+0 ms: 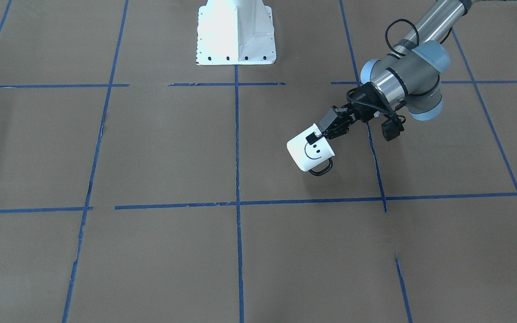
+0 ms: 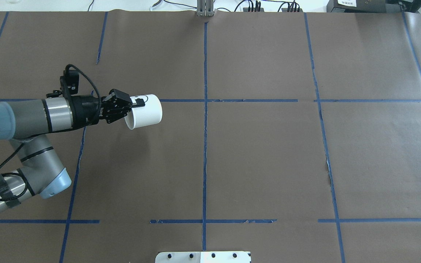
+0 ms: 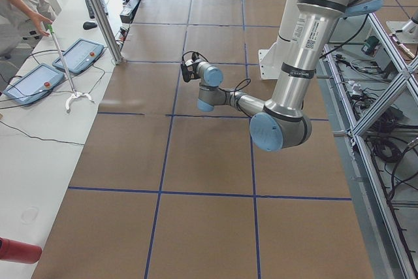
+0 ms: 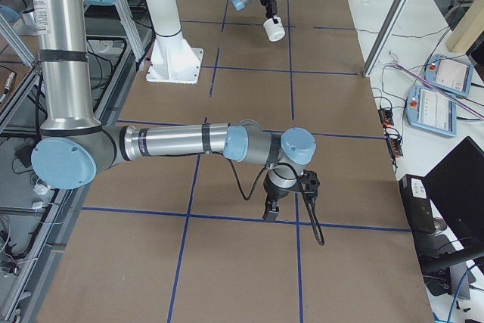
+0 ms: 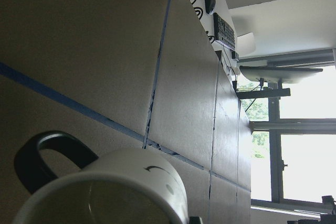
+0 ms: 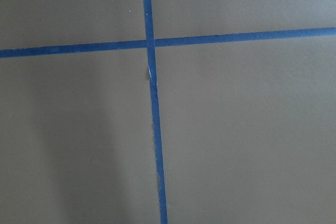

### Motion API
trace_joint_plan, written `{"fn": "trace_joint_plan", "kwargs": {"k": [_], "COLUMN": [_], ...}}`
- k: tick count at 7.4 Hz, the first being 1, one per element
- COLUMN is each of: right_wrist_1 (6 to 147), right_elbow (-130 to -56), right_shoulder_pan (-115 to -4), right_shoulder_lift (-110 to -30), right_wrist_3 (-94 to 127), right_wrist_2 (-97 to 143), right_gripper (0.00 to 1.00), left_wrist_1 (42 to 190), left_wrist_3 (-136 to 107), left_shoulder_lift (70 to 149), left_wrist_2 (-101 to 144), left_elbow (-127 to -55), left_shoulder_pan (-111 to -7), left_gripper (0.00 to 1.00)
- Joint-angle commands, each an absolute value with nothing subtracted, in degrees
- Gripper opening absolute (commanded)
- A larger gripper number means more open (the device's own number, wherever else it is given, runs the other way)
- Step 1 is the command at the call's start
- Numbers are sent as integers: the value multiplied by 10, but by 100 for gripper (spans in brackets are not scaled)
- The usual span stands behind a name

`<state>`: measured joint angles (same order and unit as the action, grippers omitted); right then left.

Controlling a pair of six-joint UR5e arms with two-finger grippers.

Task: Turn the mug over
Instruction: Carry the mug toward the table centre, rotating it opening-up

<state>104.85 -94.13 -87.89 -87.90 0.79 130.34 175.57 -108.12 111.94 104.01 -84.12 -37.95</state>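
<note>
While the left arm (image 2: 31, 117) reaches in from the left side of the overhead view, we see the left gripper (image 2: 128, 106) clamped on the rim of the mug (image 2: 148, 114), with one finger (image 2: 137, 102) lying on the outer wall. The mug is held off the table (image 2: 269, 164), tipped on its side. Its mouth is toward the gripper and its base points right, over the left part of the table near a crossing of blue tape lines (image 2: 205, 146). From the front we see its black smiley face (image 1: 313, 152), and its handle (image 1: 321, 169) points toward the operators' side. Right of the mug, the brown paper runs on to the table's right edge, crossed by tape. Small white lettering (image 2: 102, 110) on the gripper body and a white label (image 2: 345, 3) on a box (image 2: 360, 6) past the far right corner are too small for us to read. The right gripper (image 4: 270, 211) shows only in the right side view, low over a tape line, and we cannot tell whether its fingers are apart or together.
</note>
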Motion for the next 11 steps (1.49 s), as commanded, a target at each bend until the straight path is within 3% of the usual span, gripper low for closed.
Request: {"fn": "trace_joint_plan", "kwargs": {"k": [1, 5, 7, 11], "right_wrist_1": [1049, 1049, 1049, 1049], "right_elbow": [-941, -941, -941, -941], "right_shoulder_pan": [-879, -879, -879, -879], "right_shoulder_lift": [-879, -879, -879, -879], "right_wrist_3": [8, 8, 8, 8], "right_wrist_2": [1303, 1303, 1303, 1303], "right_gripper": [100, 100, 100, 100], "left_wrist_1": [1502, 1069, 925, 895], "left_wrist_3": [-1075, -969, -899, -875], "left_shoulder_lift": [1206, 1340, 1380, 1467], "left_wrist_2": [1043, 1047, 1091, 1092], "left_elbow": [-872, -890, -889, -790], "left_shoulder_pan": [-374, -332, -321, -287], "left_gripper": [0, 0, 0, 0]}}
